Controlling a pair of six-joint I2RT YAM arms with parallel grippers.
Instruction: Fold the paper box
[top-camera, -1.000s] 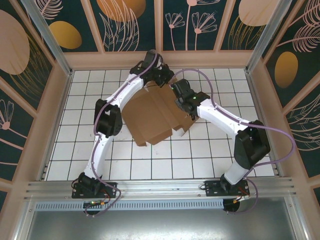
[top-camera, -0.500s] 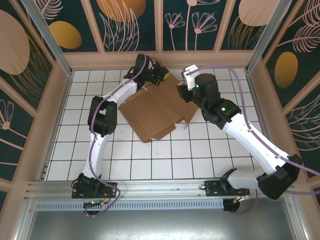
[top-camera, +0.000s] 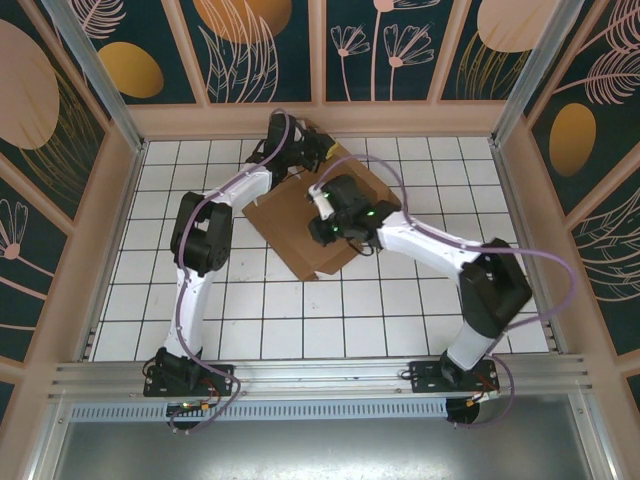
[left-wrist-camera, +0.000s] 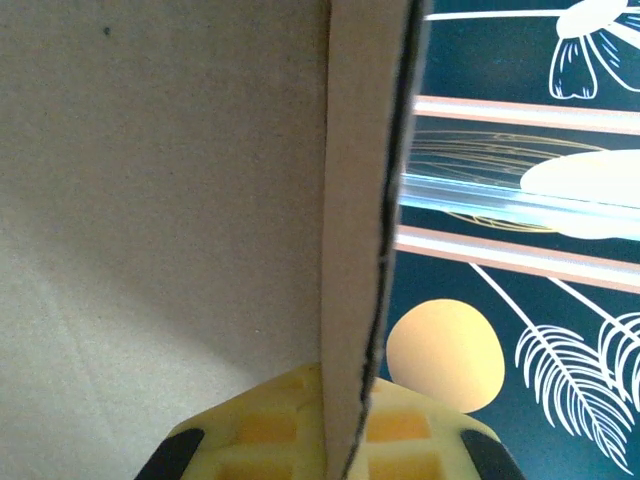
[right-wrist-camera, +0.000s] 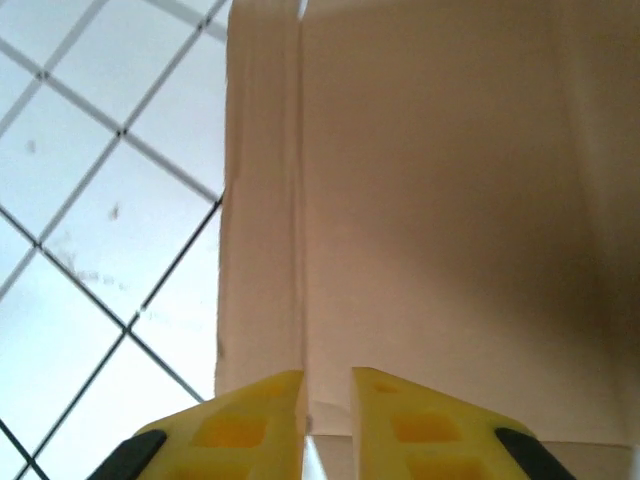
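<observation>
Toward the far middle of the table (top-camera: 420, 300) the box (top-camera: 295, 225) lies as a mostly flat sheet. At its far corner the left gripper (left-wrist-camera: 345, 390) is clamped on a card edge. The right gripper (right-wrist-camera: 327, 385) is moving fast well above a panel beside a crease, jaws almost together; whether they pinch card I cannot tell. The biggest risk is a pull dragging the whole sheet instead of bending it. Pressing off the crease could also buckle the panel, and the thin edge could slip or tear.
</observation>
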